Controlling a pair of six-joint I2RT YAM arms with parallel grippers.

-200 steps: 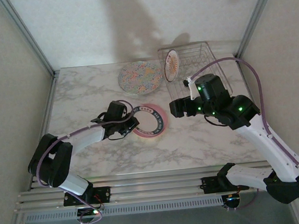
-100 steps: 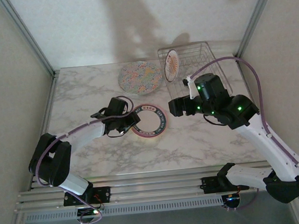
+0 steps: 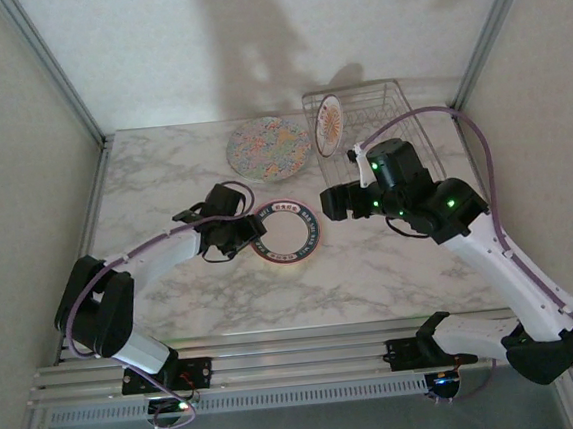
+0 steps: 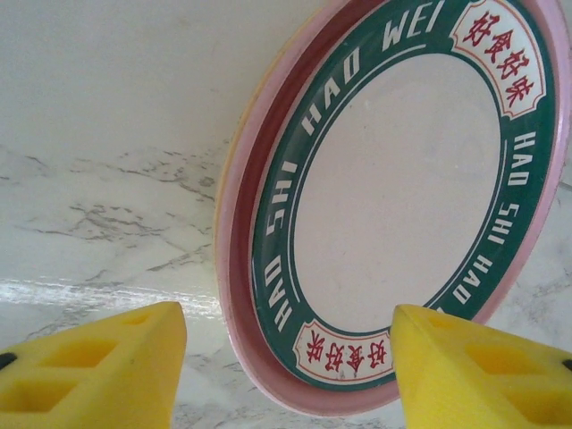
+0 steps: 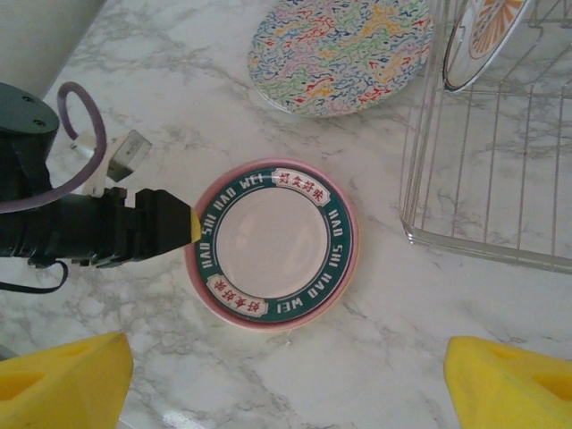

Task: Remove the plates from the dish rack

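Left gripper (image 4: 290, 366): jaws apart astride the plate's near rim, gripping nothing.
Green-rimmed plate (image 5: 273, 241): flat mid-frame, seemingly stacked on a pink plate (image 4: 234, 268); judged unloaded.
Floral plate (image 5: 340, 49): flat, upper centre.
Right gripper (image 5: 286, 375): jaws wide, empty.
Dish rack (image 5: 500, 179): upper right, holding the upright orange-centred plate (image 5: 487, 40), likely next.

Laboratory robot test cell, staged with kitchenware. White marble-patterned desk (image 3: 163, 175) is boxed in by plain pale wall panels (image 3: 14, 198) on silver aluminium posts (image 3: 53, 69). Two white-and-black robot arms (image 3: 502, 266) are bolted to a slotted aluminium rail (image 3: 299, 359). Silver wire dish rack (image 3: 393, 115) stands at the far right corner.
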